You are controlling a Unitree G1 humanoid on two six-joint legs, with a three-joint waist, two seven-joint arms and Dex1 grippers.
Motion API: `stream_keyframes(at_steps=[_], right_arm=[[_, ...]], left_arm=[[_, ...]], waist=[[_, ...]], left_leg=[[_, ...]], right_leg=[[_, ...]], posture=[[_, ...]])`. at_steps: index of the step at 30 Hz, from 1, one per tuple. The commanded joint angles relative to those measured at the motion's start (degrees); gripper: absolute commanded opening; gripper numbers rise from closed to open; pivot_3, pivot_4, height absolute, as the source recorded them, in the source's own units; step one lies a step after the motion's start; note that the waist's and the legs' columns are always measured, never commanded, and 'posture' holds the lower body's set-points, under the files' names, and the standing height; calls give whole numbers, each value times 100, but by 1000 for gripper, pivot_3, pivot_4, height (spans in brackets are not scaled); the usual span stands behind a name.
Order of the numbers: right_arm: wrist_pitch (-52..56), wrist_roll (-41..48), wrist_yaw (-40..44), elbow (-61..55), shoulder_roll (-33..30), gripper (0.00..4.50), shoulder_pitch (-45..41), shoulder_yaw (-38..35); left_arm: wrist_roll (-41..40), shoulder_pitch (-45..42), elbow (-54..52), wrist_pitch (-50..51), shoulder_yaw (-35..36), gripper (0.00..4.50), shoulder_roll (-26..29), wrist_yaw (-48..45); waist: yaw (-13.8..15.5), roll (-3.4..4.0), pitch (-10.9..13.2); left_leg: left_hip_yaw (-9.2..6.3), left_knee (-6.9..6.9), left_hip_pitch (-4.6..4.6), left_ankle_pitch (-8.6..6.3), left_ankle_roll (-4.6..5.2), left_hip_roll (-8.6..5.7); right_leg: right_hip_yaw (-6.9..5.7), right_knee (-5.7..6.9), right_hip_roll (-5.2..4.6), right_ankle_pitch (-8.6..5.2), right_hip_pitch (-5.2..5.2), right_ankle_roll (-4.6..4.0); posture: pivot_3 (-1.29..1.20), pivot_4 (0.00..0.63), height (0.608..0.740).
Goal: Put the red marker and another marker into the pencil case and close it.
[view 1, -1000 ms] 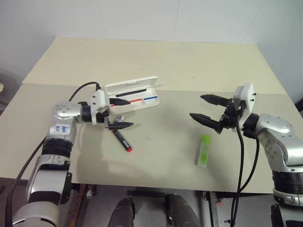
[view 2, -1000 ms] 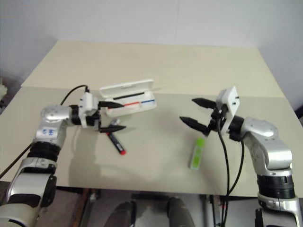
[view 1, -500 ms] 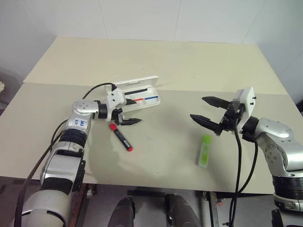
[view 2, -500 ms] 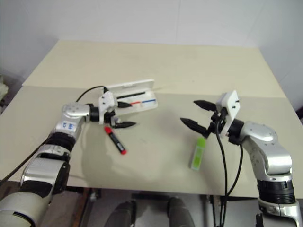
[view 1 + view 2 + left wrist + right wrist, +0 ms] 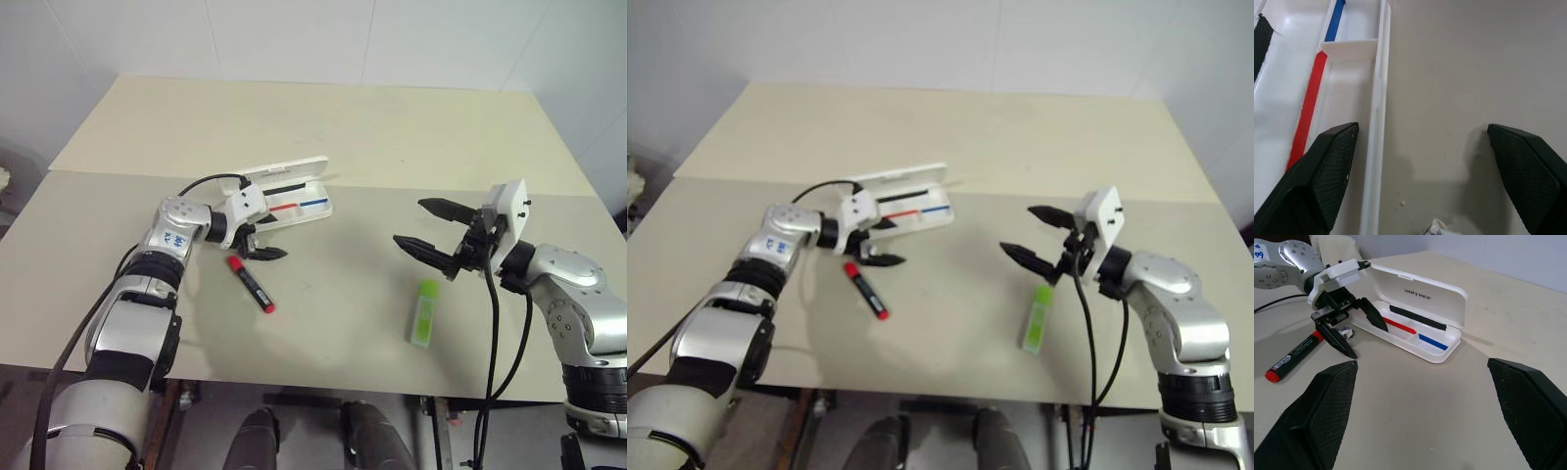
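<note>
The white pencil case [image 5: 294, 192] lies open at mid-table, lid raised, with a red and a blue line in its tray [image 5: 1418, 340]. My left gripper [image 5: 263, 238] is open and tilted down at the case's near left end. One finger [image 5: 1327, 171] is over the tray, the other [image 5: 1528, 171] over the table, and the front wall [image 5: 1376, 122] runs between them. The red marker [image 5: 250, 283] lies on the table just in front of that gripper, untouched. The green highlighter [image 5: 423, 311] lies at the right. My right gripper [image 5: 411, 223] hovers open above it, holding nothing.
A tiny grey stub [image 5: 1345, 333] lies on the table beside the left gripper's fingers. The beige table [image 5: 333, 127] stretches far behind the case. Its front edge runs close below the highlighter and the red marker.
My left gripper has left the red marker's upper end, moving forward and down to straddle the case's front wall. The marker, highlighter and right gripper stayed put.
</note>
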Motion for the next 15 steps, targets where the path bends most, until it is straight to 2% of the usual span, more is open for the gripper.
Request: stream_keyframes(at_steps=[1, 11, 15], right_arm=[[-141, 50, -55, -193, 25, 4500, 49, -142], [-208, 42, -95, -188, 7, 4500, 62, -132], [-238, 28, -91, -141, 9, 4500, 2, -111]], left_arm=[[276, -148, 86, -29, -190, 3261, 38, -9], [182, -335, 314, 2, 39, 10, -42, 233], [170, -371, 299, -96, 100, 10, -33, 290]], waist=[[0, 0, 0], [-3, 0, 0], [1, 0, 0]], left_leg=[[0, 1, 0, 0, 0, 0], [0, 0, -1, 1, 1, 0], [0, 2, -3, 1, 1, 0]], right_leg=[[0, 1, 0, 0, 0, 0], [0, -1, 0, 0, -1, 2], [0, 0, 0, 0, -1, 2]], posture=[[0, 150, 740], [0, 150, 740], [0, 150, 740]])
